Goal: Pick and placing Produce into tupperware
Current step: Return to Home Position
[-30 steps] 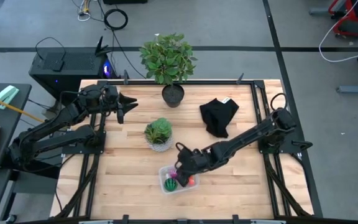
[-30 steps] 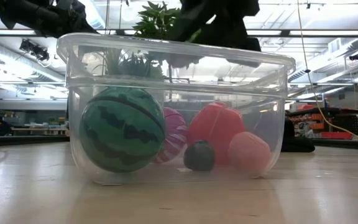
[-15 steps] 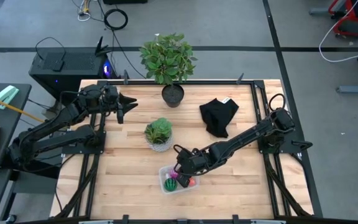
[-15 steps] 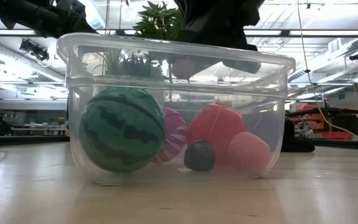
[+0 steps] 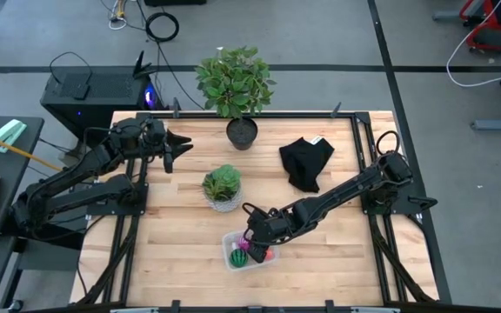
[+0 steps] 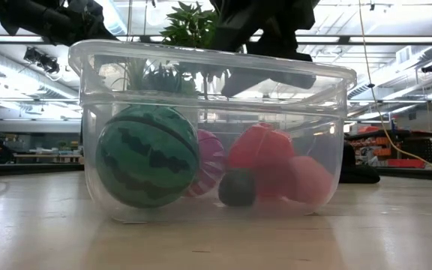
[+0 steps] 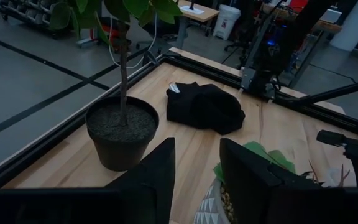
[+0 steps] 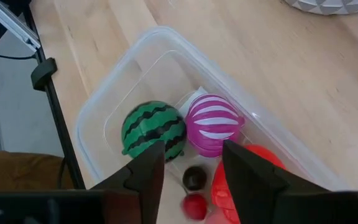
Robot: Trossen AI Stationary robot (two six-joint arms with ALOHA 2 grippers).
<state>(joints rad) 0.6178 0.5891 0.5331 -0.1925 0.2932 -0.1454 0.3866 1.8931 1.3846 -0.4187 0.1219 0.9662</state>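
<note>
Your right gripper (image 5: pixel 252 233) is hovering directly over the tupperware (image 6: pixel 321 112), its fingers (image 8: pixel 145 177) standing apart and carrying nothing. I judge the filling is done and only the retreat is remaining. The produce is lying just below the gripper, inside the tupperware: green striped ball (image 8: pixel 153 127), purple piece (image 8: pixel 213 124), dark cherry (image 8: pixel 195 177), red cherry (image 8: pixel 194 206). The low view is showing the larger red piece (image 6: pixel 265 154) more fully, while the wrist view is half hiding it behind a finger. Your left gripper (image 5: pixel 174 146) is waiting well away, fingers apart.
</note>
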